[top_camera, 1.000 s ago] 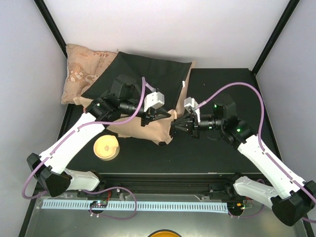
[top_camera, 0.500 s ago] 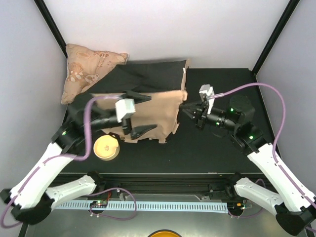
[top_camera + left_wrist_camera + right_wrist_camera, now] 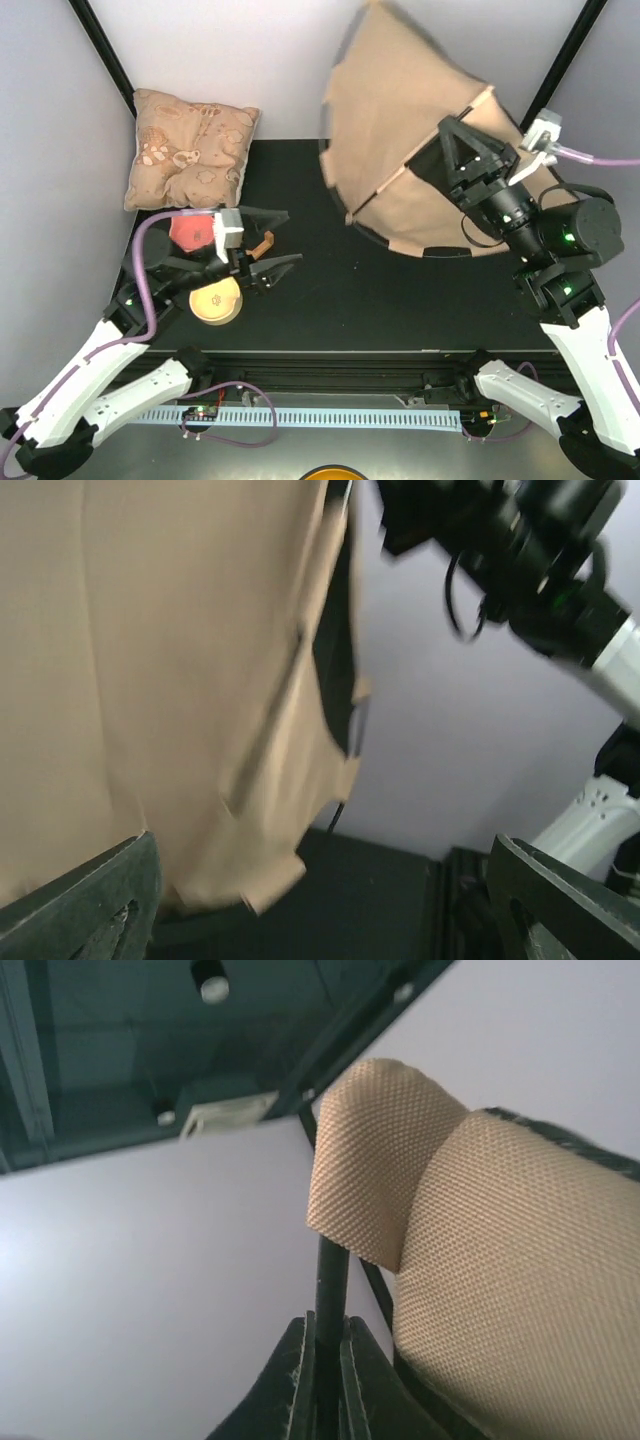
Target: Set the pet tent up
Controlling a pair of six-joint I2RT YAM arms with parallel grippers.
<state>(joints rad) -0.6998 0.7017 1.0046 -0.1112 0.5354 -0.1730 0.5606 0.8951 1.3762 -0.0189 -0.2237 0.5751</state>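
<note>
One thin black pole (image 3: pixel 330 1280) of the pet tent (image 3: pixel 400 130) is pinched in my right gripper (image 3: pixel 328 1350), jaws closed tight on it. The tent hangs in the air at the far right, lifted off the bench (image 3: pixel 400 300), tan canvas outward. My left gripper (image 3: pixel 281 238) hovers spread wide and empty over the bench's left side, near a round tan disc (image 3: pixel 215 300) and a red object (image 3: pixel 188 232). A patterned beige cushion (image 3: pixel 190 145) lies in the far left corner.

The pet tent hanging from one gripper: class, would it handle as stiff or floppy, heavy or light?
Probably light: the right gripper holds up the tent by one thin pole. Likely springy, not limp: its fabric looks stretched into a dome.
</note>
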